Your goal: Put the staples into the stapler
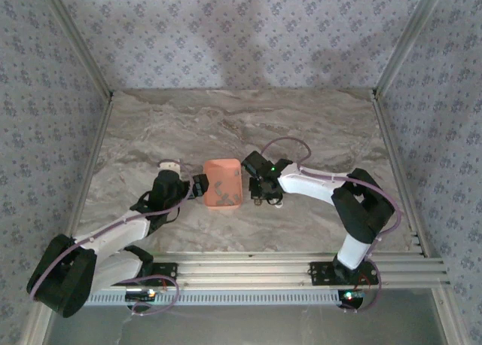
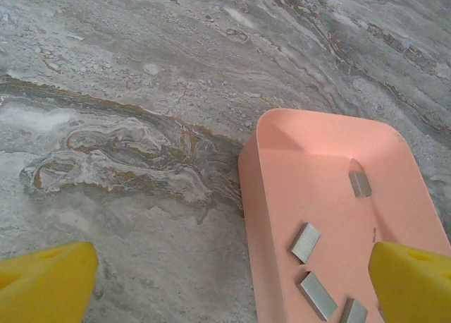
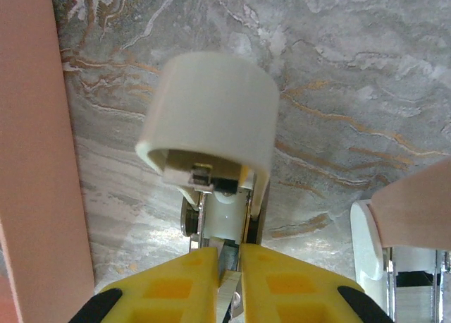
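Note:
The salmon-orange tray [image 2: 282, 217] holds several loose strips of staples [image 2: 305, 242]. My left gripper [image 2: 229, 284] is open, its yellow fingertips [image 2: 42, 284] wide apart on either side of the tray's left wall, holding nothing. From above, that gripper [image 1: 197, 187] is at the tray's [image 1: 222, 170] left edge. Right of the tray, my right gripper [image 3: 229, 266] is shut on a thin silver staple strip [image 3: 227, 295]. The strip sits at the rear of the stapler's [image 3: 211, 104] metal channel, under its raised white cap. From above, the right gripper [image 1: 257, 194] hangs over the stapler [image 1: 273, 202].
The tray's right wall [image 3: 35, 161] runs close along the left of the stapler. A white and beige piece with metal parts [image 3: 402, 224] lies just right of it. Bare marble table [image 1: 241, 126] stretches behind; patterned walls enclose three sides, and an aluminium rail [image 1: 301, 266] edges the front.

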Controlling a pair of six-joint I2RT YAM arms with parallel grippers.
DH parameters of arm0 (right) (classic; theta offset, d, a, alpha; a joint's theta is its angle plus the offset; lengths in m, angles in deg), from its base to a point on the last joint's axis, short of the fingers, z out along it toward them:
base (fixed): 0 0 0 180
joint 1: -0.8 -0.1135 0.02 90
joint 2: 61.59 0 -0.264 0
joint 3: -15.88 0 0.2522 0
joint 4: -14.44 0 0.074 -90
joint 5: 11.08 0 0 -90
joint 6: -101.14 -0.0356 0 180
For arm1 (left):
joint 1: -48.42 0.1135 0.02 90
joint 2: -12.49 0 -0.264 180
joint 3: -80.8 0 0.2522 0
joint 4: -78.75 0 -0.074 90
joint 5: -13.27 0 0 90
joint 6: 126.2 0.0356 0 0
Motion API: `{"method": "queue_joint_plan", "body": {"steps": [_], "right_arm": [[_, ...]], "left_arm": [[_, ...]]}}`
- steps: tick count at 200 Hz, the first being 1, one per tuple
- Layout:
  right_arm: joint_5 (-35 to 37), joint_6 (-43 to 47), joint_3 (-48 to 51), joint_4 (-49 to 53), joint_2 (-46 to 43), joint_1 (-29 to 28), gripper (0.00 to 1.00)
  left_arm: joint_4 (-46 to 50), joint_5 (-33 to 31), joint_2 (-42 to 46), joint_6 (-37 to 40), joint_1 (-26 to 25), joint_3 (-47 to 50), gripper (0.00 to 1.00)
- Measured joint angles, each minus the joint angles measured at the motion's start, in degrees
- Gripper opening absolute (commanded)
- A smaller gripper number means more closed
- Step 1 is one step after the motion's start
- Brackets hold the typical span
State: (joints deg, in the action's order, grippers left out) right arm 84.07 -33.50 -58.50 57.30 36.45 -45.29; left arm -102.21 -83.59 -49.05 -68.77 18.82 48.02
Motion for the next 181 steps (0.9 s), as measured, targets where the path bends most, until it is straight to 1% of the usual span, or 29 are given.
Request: {"method": "queue_joint_plan", "body": {"steps": [88,181], "right_arm": [[0.0,0.0,0.0,0.0,-0.6,0.0,0.14],[-0.8,0.0,1.4,-1.0,-4.4,0.2,0.13]], "left_arm": [[0.0,0.0,0.0,0.0,0.0,0.0,0.98],[0.0,0.0,0.0,0.0,0.0,0.0,0.98]]}}
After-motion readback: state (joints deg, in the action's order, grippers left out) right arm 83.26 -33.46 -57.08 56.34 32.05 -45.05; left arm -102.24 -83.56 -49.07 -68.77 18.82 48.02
